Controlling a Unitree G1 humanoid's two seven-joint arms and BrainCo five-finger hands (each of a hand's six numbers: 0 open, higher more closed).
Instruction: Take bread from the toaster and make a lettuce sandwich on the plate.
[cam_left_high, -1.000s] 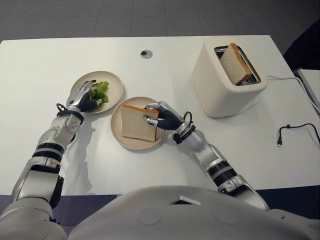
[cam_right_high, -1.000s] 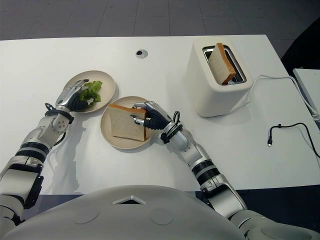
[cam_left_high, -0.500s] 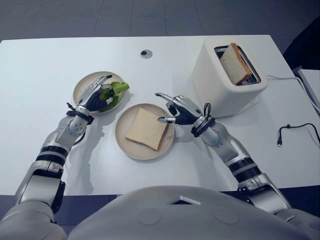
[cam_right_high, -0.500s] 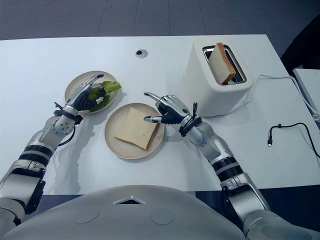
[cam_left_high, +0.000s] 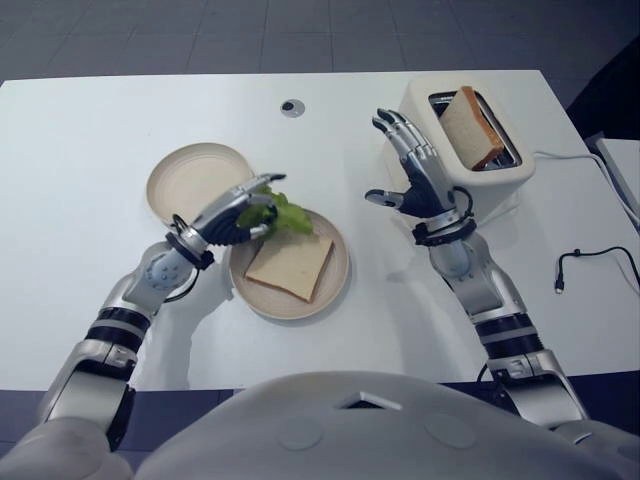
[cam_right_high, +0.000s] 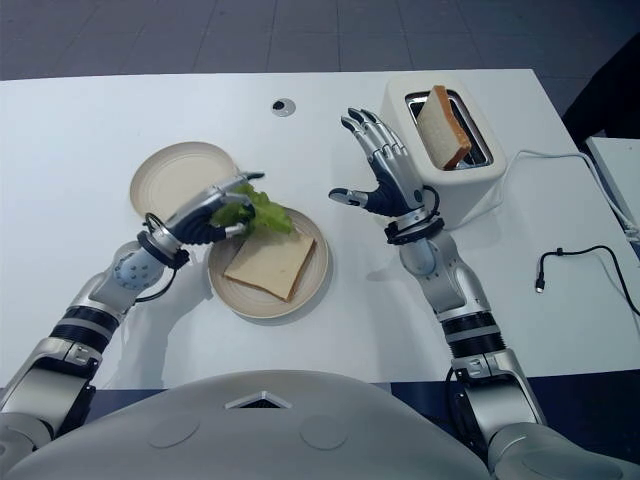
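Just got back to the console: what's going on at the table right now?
The left hand holds the lettuce at the far rim of the plate, next to the bread slice lying on it. The right hand is open and raised beside the toaster, holding nothing. A second slice stands in the toaster slot, not yet taken.
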